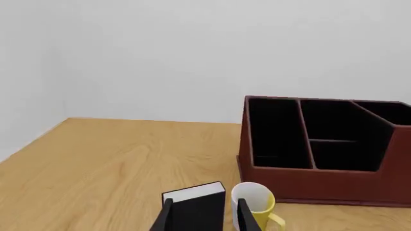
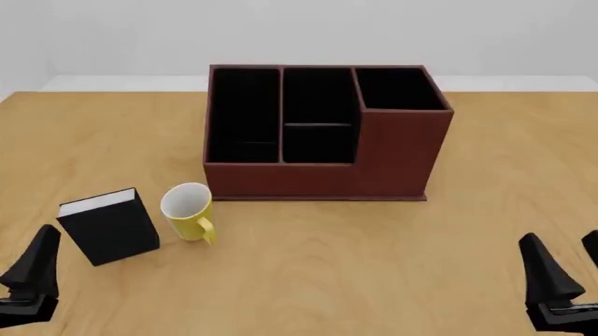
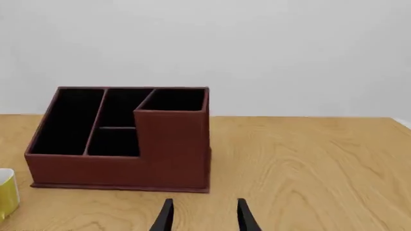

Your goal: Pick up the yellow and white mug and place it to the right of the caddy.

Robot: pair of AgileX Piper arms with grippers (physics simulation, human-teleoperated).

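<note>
The yellow and white mug (image 2: 190, 222) sits on the table in front of the caddy's left corner, its white inside showing and its handle pointing toward the near edge. The dark red-brown caddy (image 2: 393, 157) stands mid-table with black-lined compartments. My left gripper (image 1: 205, 216) is open near the front left; one of its fingers (image 2: 36, 269) shows in the front view. The mug (image 1: 257, 202) lies just beyond one left finger, with the caddy (image 1: 321, 185) behind it. My right gripper (image 2: 570, 276) is open at the front right, facing the caddy (image 3: 173, 149); the mug (image 3: 6, 195) peeks in at the frame edge.
A small black book (image 2: 112, 227) with white pages stands upright just left of the mug, directly ahead of the left gripper (image 1: 196, 204). Bare wooden tabletop (image 2: 505, 182) lies to the right of the caddy. A white wall runs behind the table's far edge.
</note>
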